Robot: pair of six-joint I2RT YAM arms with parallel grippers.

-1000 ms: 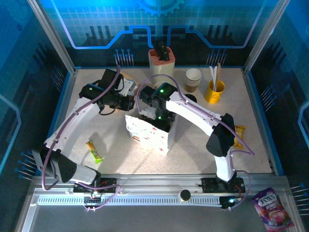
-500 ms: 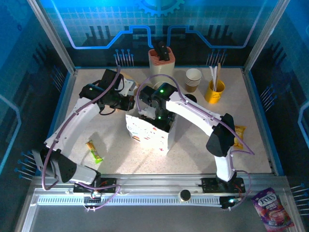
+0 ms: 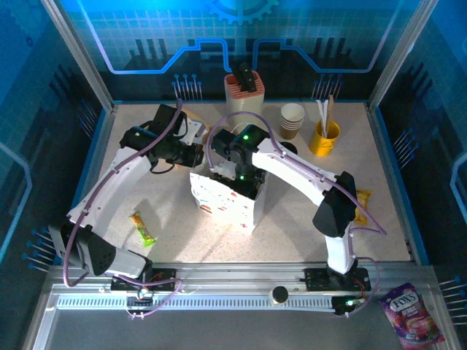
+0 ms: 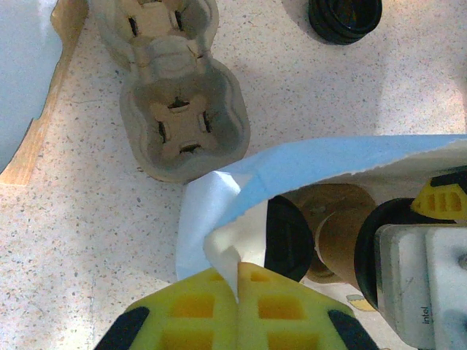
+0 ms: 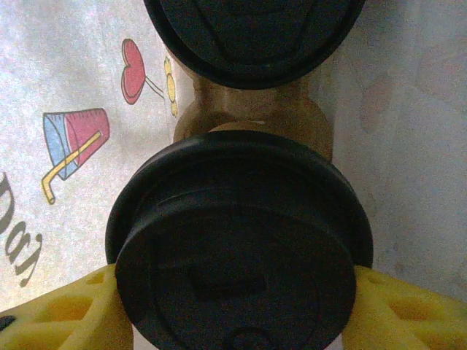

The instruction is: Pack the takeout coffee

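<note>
A white printed paper bag stands open mid-table. My left gripper is shut on its folded rim and holds the mouth apart. My right gripper reaches down inside the bag, its yellow fingers pressed on either side of a takeout coffee with a round black lid. A second lidded takeout coffee sits just beyond it in the bag. The left wrist view looks into the mouth and shows both black lids and a tan cup wall.
An empty pulp cup carrier lies behind the bag, with loose black lids beyond. At the back stand nested lidless cups, a yellow stirrer pot and a tan holder. A snack bar lies front left.
</note>
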